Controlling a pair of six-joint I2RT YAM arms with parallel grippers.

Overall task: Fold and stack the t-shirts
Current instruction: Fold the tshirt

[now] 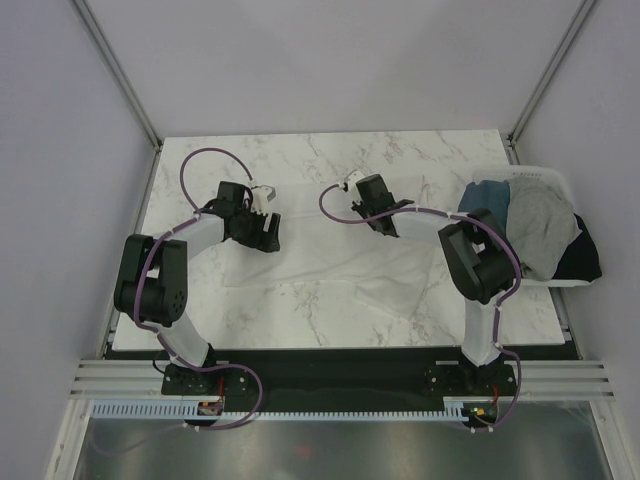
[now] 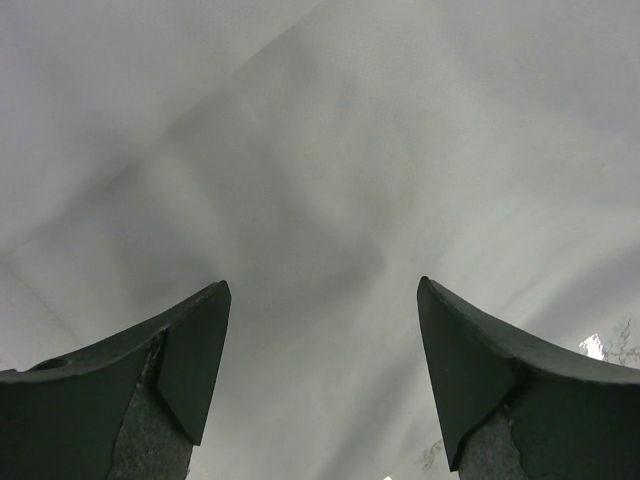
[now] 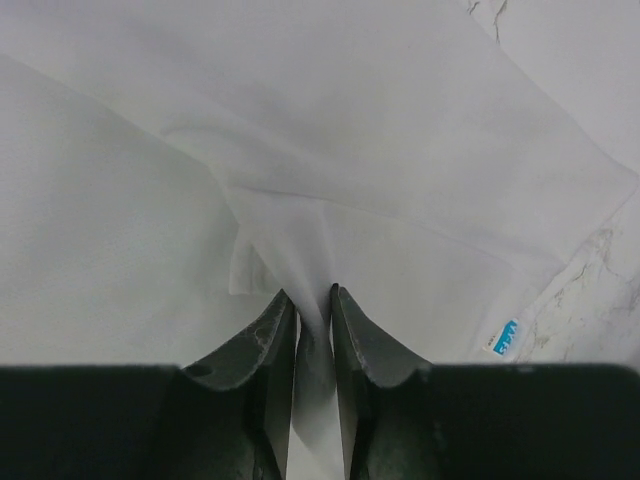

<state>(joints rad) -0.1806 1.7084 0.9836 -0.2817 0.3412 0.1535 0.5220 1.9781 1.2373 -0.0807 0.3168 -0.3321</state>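
Observation:
A white t-shirt (image 1: 340,275) lies spread on the marble table (image 1: 300,160), hard to tell from the pale surface. My left gripper (image 1: 268,232) hovers open over its left part; in the left wrist view the white cloth (image 2: 330,150) fills the frame, with nothing between the wide-apart fingers of that gripper (image 2: 320,300). My right gripper (image 1: 388,225) is over the shirt's upper right. In the right wrist view that gripper (image 3: 311,293) is shut on a raised fold of the white t-shirt (image 3: 400,150), and cloth runs down between its fingers. A blue size label (image 3: 503,337) shows near the hem.
At the right table edge stands a white bin (image 1: 545,172) holding a teal shirt (image 1: 487,195), a light grey shirt (image 1: 540,220) and a black shirt (image 1: 580,260). Grey walls and metal posts enclose the table. Both arm bases sit at the near edge.

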